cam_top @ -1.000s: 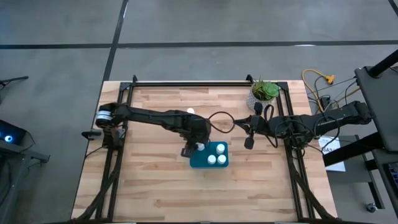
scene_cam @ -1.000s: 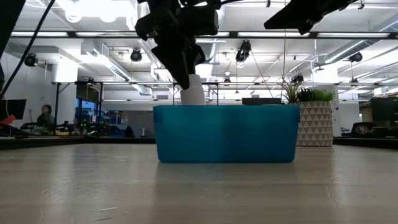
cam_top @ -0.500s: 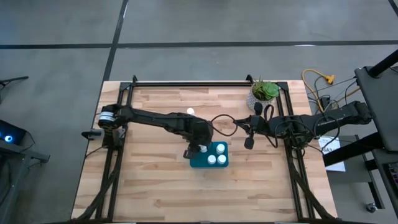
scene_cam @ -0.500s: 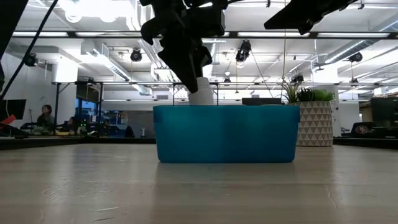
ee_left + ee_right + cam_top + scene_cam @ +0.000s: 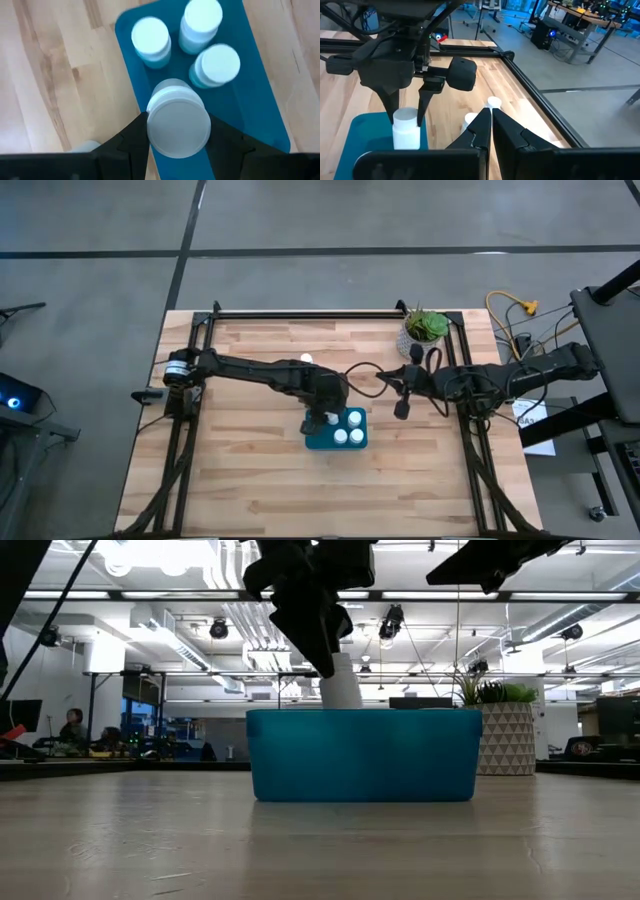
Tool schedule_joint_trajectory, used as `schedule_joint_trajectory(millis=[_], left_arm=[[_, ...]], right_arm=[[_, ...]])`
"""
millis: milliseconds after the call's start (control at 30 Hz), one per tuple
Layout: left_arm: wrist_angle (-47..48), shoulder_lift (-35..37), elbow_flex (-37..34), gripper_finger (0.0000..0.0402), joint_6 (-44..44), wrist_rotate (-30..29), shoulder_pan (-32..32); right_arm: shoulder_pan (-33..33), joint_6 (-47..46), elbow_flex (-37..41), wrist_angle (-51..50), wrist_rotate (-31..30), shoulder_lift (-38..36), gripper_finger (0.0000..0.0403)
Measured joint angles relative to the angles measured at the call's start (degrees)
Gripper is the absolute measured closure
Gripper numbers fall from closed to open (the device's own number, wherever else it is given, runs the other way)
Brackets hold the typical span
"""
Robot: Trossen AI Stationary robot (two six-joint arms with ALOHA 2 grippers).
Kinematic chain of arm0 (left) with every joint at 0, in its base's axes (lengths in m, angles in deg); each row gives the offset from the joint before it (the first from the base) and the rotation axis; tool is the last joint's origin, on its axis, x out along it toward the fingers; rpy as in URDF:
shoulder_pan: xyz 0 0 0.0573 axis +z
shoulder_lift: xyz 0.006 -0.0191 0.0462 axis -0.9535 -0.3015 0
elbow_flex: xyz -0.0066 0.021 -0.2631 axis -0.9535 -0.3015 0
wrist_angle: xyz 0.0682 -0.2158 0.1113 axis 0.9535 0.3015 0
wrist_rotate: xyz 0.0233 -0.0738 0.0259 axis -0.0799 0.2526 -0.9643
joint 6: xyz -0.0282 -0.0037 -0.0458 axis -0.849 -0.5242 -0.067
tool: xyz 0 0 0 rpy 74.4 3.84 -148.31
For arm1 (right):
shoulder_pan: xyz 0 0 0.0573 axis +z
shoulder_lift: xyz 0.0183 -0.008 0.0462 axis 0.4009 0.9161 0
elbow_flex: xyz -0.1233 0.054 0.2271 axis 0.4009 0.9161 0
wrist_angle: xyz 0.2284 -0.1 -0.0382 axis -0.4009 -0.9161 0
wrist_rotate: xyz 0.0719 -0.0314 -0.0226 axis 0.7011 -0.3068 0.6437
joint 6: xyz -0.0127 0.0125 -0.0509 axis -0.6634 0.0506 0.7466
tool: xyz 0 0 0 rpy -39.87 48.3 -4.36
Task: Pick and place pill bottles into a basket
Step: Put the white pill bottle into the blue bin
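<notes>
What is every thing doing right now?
left gripper: shut on a pill bottle, above the basket
held pill bottle: upright, lowered partly into the basket
basket: holds three upright capped bottles
three bottles in basket: standing, caps on
two bottles on table: standing outside the basket
right gripper: shut, empty, waiting to the side
plant pot: upright

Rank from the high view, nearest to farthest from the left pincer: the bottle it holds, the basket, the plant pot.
1. Held bottle, gripped in the left pincer.
2. Basket, directly beneath.
3. Plant pot, at the table's far right corner.
</notes>
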Motion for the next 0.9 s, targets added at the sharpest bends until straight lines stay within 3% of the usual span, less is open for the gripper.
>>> schedule_joint_trajectory(millis=[467, 900], left_arm=[[0.5, -1.3, -0.2, 0.0258, 0.1, 0.0, 0.0], [8.0, -10.6, 10.5, 0.0258, 1.2, -1.2, 0.0]], right_arm=[[0.0, -0.3, 0.0, -2.6, -0.1, -2.7, 0.0394], [0.0, -0.5, 0.0, -3.2, -0.1, -2.6, 0.0394]])
